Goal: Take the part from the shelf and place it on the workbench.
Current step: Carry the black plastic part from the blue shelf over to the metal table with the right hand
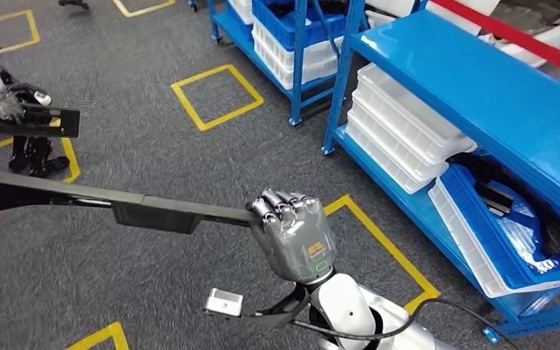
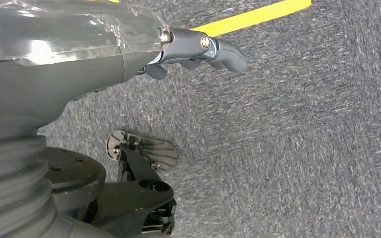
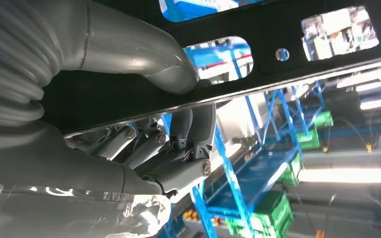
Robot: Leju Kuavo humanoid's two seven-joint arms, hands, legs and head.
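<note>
**Right hand carrying long black part, clear of shelf**

Right hand [image 1: 292,233] is being seen closed around one end of the part [image 1: 117,200], a long, flat black strip with a thicker block near its middle. It is being held roughly level above the grey carpet [image 1: 153,146], reaching away to the robot's left, well apart from the blue shelf [image 1: 481,80] on the right. No workbench is being shown yet, so the carry is judged to be under way with placing not yet done.

Shelf tiers are being occupied by stacked white trays [image 1: 401,131] and a blue bin [image 1: 496,233] holding more dark parts.

Part, in the right wrist view [image 3: 287,44], is being shown as a thin plate with cut-out windows, thumb [image 3: 144,54] across one face and fingers [image 3: 178,148] wrapped under the edge. It is judged stiff and fairly light, but being gripped at the very end, the long overhang is likely levering against the fingers; a hold nearer the middle block would be steadier.

Left hand [image 2: 198,49] is being seen hanging over the carpet, holding nothing; its fingers are being held open.
</note>
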